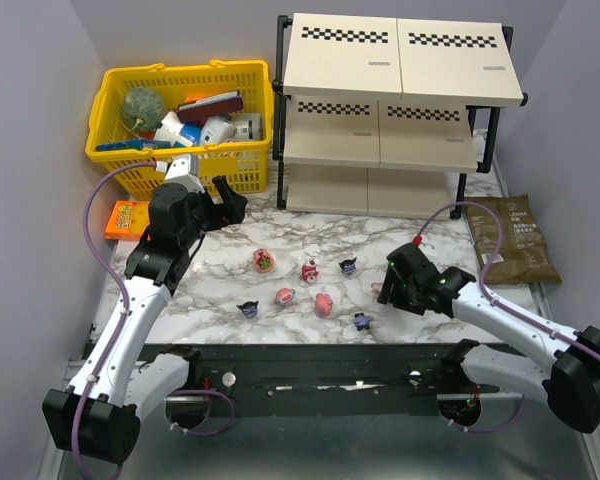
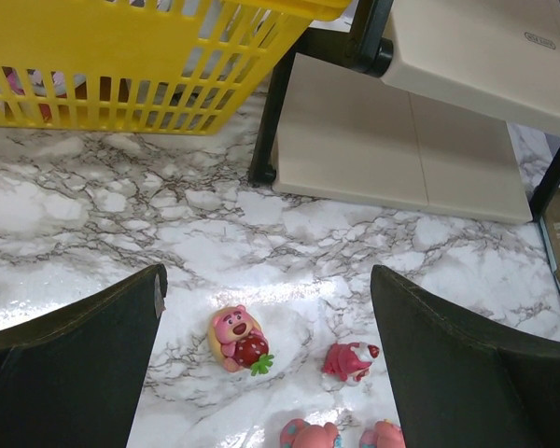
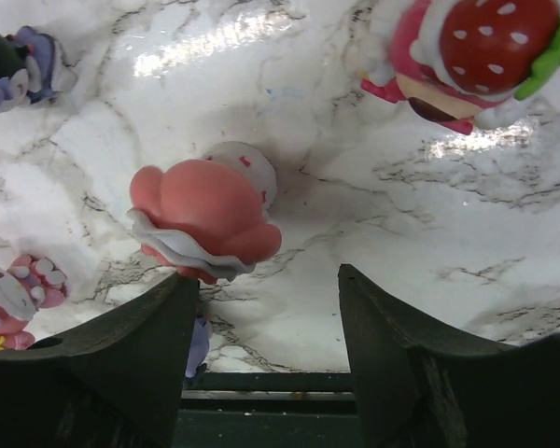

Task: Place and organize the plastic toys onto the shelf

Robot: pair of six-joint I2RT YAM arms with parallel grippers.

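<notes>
The shelf (image 1: 400, 110) is standing at the far side of the table (image 1: 310, 235). The basket (image 1: 180, 120) is sitting just to the left of the shelf. The pouch (image 1: 515, 240) is lying to the shelf's right, slightly forward of it. The plastic toys (image 1: 308, 270) are lying scattered on the table in front of the shelf. The left gripper (image 1: 230, 203) is hanging before the shelf's left end, near the basket. The right gripper (image 1: 387, 285) is hanging before the shelf's right half, beside the rightmost toys. A flat box (image 1: 127, 218) is lying well left of the shelf, before the basket.
</notes>
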